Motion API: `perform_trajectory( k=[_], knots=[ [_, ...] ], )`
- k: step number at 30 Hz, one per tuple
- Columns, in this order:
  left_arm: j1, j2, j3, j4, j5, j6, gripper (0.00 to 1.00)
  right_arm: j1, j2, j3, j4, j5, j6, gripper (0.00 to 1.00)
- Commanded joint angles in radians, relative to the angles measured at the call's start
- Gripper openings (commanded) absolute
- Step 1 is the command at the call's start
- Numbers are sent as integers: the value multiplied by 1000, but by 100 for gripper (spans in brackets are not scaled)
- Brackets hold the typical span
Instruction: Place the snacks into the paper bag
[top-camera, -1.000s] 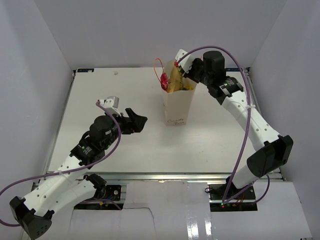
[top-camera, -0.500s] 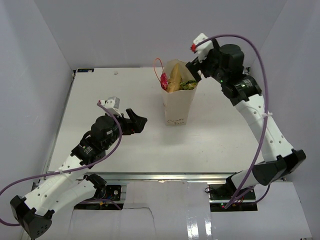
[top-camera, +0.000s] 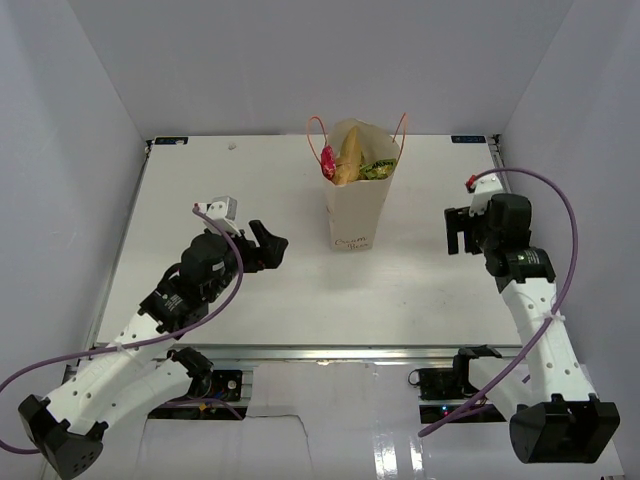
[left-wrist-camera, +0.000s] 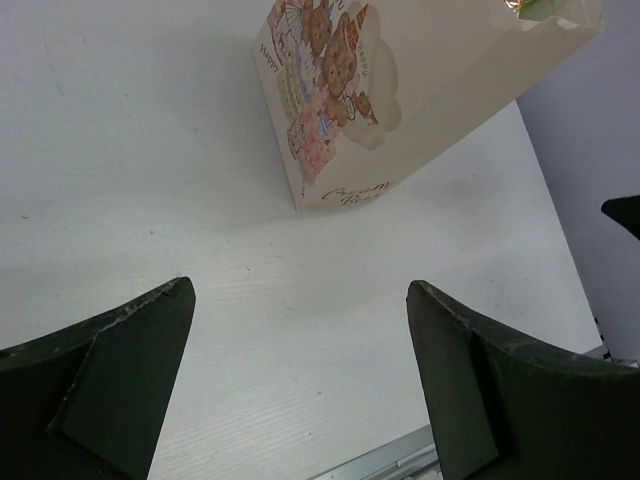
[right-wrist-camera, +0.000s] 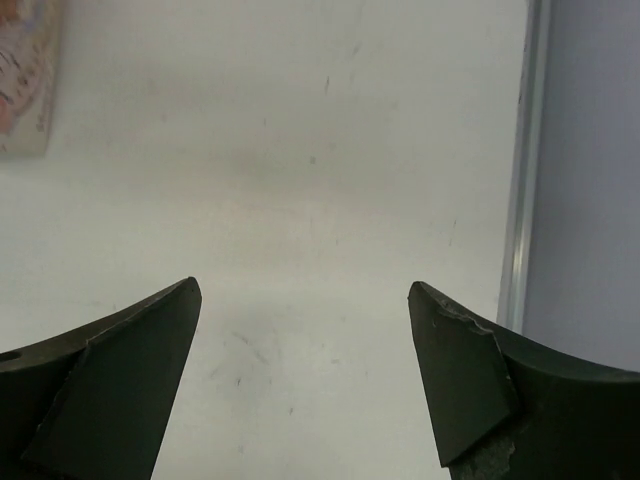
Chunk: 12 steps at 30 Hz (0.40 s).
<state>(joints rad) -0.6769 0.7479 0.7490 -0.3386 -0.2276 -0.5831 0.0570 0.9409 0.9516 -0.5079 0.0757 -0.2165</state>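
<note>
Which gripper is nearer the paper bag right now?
Left, by a little. The left gripper sits open just left of the paper bag; the right gripper is open, farther off on its right.

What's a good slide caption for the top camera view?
Snacks sit inside the upright paper bag; left fingers and right fingers open, empty, either side.

We see a cream paper bag (top-camera: 358, 212) with orange handles (top-camera: 314, 135) and a brown-and-pink teddy-bear print (left-wrist-camera: 335, 45), red, gold and green snacks (top-camera: 352, 162), white table (top-camera: 190, 180).
</note>
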Motion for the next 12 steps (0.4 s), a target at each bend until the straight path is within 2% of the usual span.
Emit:
perform_trajectory(
  k=[1,5,12],
  knots=[
    [-1,-1,13,-14,7,12,98,-34,-94,-51,3,-5,69,90],
    [0,-1,7,-13,17,-6,98,-39,-103,-34,2,19,141,90],
    [0,-35,-8,-26,25,-26,98,-39,-111,-14,32,19,109,90]
  ],
)
